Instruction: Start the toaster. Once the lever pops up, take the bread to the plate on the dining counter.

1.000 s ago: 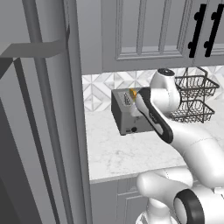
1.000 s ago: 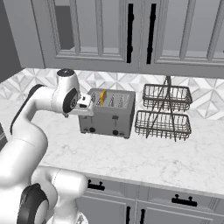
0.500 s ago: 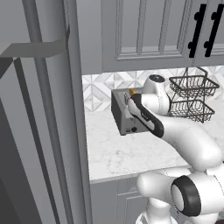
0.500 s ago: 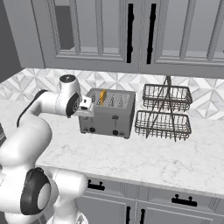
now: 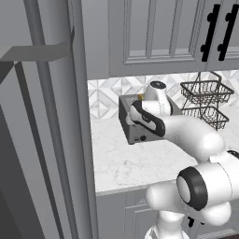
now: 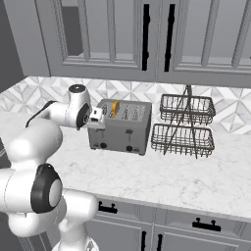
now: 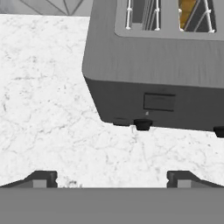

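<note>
Lower now than a second ago, the white arm has brought its hand [image 6: 96, 116] down beside the left front corner of the boxy grey brushed-metal toaster [image 6: 120, 128], where earlier it sat higher and the arm's elbow stood more upright. From the hand view the two dark fingertips [image 7: 43, 178] stand far apart, with nothing between them but bare white marble surface [image 7: 48, 105]. The hand grips nothing and hangs above the surface just in front of the toaster's front face.

On that face, a small dark rectangular lever tab [image 7: 159, 102] sits midway up, and below it a small round black knob [image 7: 142, 124] juts out near the bottom edge; a second knob shows at the right border of the hand view. Through the wire guides of a top slot, the golden-brown-crusted slice of bread [image 7: 189, 10] is visible inside the toaster; from the right base view it pokes up from the second slot from the hand.

To the toaster's right, just beside it, stands a two-tier dark wire basket rack [image 6: 185, 125] on the same grey-veined surface. A white and grey geometric tile backsplash [image 6: 44, 88] runs behind, with grey panelled upper cabinets [image 6: 103, 34] above bearing black bar handles. Grey lower cabinet drawers [image 6: 196, 226] with black pulls line the front. In the left base view a tall grey panel [image 5: 46, 116] stands at the surface's left end.
</note>
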### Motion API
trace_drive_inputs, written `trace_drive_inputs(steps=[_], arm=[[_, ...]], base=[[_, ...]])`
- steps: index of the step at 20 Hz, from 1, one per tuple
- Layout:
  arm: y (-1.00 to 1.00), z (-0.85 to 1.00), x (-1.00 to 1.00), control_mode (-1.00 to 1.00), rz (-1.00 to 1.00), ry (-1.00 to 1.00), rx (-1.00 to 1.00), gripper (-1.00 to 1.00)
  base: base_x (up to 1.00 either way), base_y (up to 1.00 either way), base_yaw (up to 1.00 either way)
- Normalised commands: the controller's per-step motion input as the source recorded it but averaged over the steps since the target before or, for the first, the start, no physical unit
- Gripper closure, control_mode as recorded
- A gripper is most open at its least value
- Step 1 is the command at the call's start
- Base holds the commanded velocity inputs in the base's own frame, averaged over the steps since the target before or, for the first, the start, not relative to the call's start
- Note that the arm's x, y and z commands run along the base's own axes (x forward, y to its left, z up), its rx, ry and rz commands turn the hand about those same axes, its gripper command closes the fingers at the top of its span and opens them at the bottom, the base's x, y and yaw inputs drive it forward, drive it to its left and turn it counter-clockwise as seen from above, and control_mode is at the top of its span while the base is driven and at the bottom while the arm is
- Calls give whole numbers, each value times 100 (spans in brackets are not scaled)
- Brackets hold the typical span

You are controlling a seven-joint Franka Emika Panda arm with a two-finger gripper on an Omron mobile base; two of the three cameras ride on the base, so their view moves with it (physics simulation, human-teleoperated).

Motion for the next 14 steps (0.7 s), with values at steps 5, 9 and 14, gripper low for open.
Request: trace_drive_inputs(steps=[5,9,14], arm=[[1,-13,35,-100,0,0,0,-100],[0,-17,33,-100,0,0,0,-100],[0,-21,34,-100,0,0,0,-100]], base=[[0,0,0],[0,0,0],[0,0,0]])
